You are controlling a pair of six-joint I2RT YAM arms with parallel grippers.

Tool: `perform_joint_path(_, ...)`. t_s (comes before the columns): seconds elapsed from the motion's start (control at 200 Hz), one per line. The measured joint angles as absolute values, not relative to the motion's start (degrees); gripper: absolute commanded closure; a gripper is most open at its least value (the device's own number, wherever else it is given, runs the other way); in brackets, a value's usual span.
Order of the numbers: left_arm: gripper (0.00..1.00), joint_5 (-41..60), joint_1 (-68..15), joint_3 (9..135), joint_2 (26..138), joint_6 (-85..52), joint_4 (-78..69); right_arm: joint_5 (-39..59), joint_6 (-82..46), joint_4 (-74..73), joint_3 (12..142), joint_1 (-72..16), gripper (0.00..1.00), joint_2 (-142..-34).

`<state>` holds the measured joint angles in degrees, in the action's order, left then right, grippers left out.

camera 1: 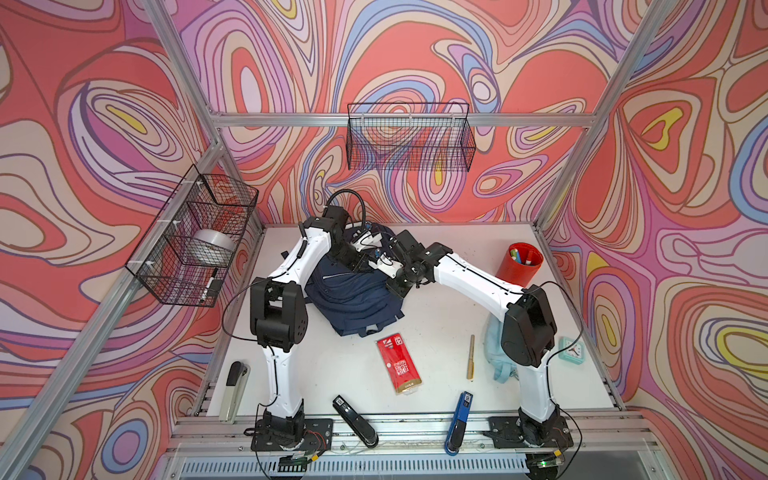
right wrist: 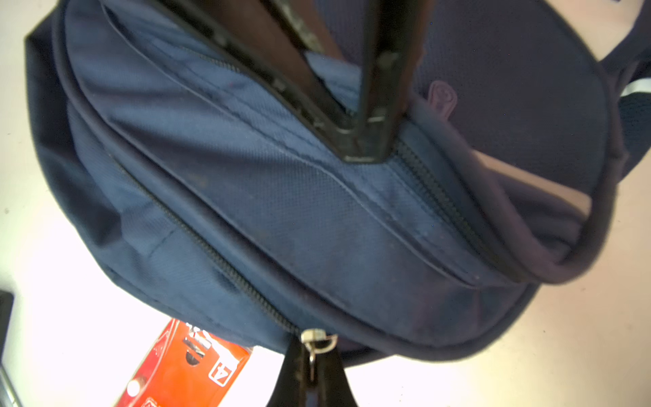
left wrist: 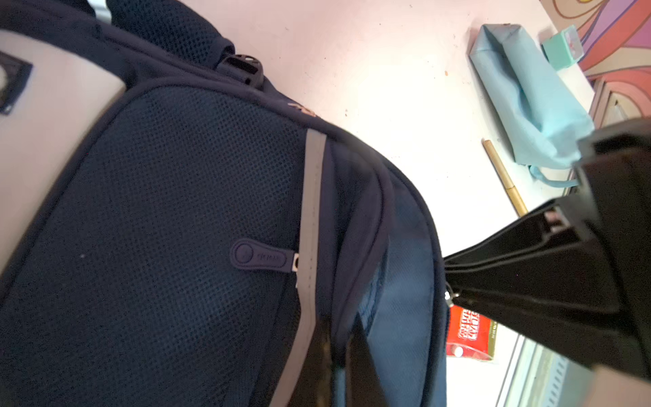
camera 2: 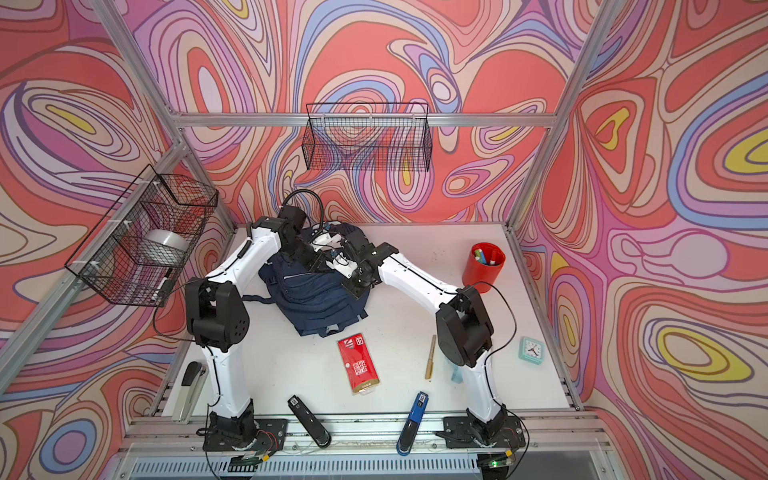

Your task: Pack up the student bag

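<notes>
Both top views are bright, evenly lit and sharp, with only faint soft shadows on the table (camera 1: pixel 436 332). The wrist views are softer (smeared toward the edges): the student bag (left wrist: pixel 176 211) reads dark, and the table beside it is blown to white glare

red packet (right wrist: pixel 183 370): boxed white "4" at one corner, right wrist view; white block lettering lengthwise in both top views, too small to read.
zip pull (left wrist: pixel 260 255) on student bag (left wrist: pixel 158 211): embossed word, blurred, illegible.
black stapler (camera 1: pixel 355 422): white square code sticker, no characters legible.
blue stapler (camera 1: pixel 459 419): same kind of sticker, illegible.
clock (camera 1: pixel 571 351): dial marks too small to read.
</notes>
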<state>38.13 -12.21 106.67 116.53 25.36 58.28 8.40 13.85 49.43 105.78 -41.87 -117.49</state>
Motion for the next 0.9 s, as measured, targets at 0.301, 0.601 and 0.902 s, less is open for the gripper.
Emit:
perform_joint_path(0.301, 1.00, 39.0, -10.2, 105.8, 114.5, 13.1, 57.0, 0.9, 1.7, 45.0, 107.5, -47.3, 1.00, -119.1)
perform_joint_path(0.601, 1.00, 40.0, -10.0, 100.4, 111.4, 6.7, 49.8, 0.1, -1.6, 36.3, 101.6, -48.4, 1.00, -117.2)
perform_joint_path(0.902, 1.00, 42.2, -10.5, 98.5, 110.9, 5.5, 47.8, 0.3, 1.3, 28.3, 92.8, -48.4, 1.00, -113.8)
